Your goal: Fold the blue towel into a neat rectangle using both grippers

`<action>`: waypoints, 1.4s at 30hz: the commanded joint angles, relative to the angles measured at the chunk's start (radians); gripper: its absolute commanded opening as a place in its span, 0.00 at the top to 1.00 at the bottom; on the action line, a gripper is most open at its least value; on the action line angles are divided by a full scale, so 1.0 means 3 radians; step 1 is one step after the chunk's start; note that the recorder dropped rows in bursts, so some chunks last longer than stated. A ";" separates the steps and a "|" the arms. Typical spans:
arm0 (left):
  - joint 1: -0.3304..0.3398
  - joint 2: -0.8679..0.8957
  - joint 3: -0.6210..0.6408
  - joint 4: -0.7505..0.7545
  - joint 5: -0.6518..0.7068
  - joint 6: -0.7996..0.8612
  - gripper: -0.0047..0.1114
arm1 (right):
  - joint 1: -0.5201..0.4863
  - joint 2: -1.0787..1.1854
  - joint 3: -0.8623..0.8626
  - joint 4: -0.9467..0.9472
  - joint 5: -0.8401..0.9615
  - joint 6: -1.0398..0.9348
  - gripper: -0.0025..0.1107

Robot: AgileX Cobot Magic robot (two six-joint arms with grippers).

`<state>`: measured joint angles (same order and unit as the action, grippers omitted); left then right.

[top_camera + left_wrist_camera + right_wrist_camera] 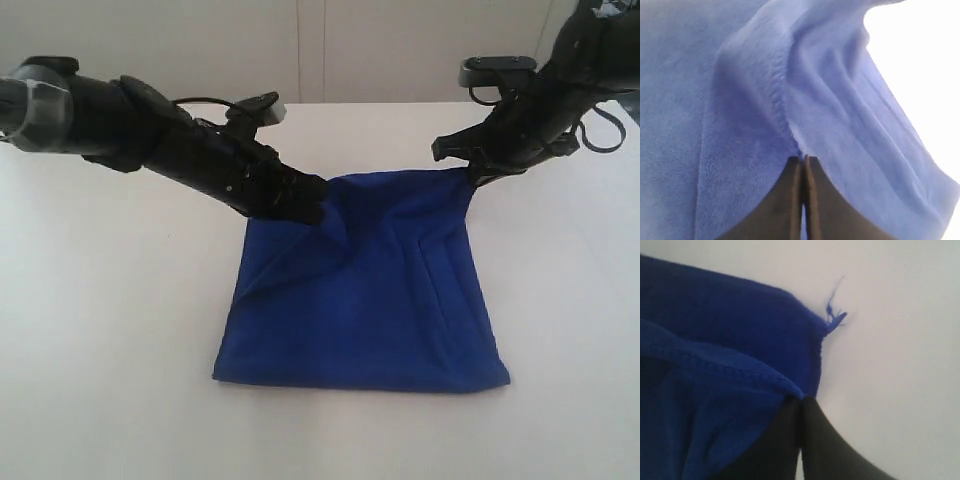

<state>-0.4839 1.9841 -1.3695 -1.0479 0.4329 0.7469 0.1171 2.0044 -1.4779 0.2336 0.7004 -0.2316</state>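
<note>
The blue towel [370, 310], plush and creased, lies mid-way on the white table [100, 350], the left gripper [318, 208] pinched shut on its raised 11 o'clock corner, the right gripper [468, 175] clamped on the hemmed 1 o'clock corner beside a loose thread [832, 305], both contact spots obscured in the exterior view.

The towel [370, 300] lies on the table [100, 350], near edge flat; its far corners hang raised — left gripper [315, 205] pinching the left one; right gripper [470, 172] the right.
</note>
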 commanded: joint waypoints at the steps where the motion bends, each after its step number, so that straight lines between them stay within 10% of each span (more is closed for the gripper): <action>1: 0.0018 -0.0372 -0.0019 0.0593 0.0302 0.0054 0.96 | 0.0042 -0.0251 -0.0005 0.0004 0.0445 -0.0286 0.98; 11: 0.0018 -0.1337 -0.0019 0.1564 0.1247 -0.0275 0.96 | 0.0047 -0.1063 0.0008 0.0153 0.1523 -0.0618 0.98; 42: 0.0006 -0.2465 -0.0013 0.1029 0.2627 -0.0847 0.96 | 0.0049 -0.3210 0.0993 0.0375 0.1736 -0.0713 0.98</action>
<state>-0.4796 1.2566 -1.3695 -0.6872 1.1298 0.5068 0.1299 1.0943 -1.2052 0.3393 1.2227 -0.4332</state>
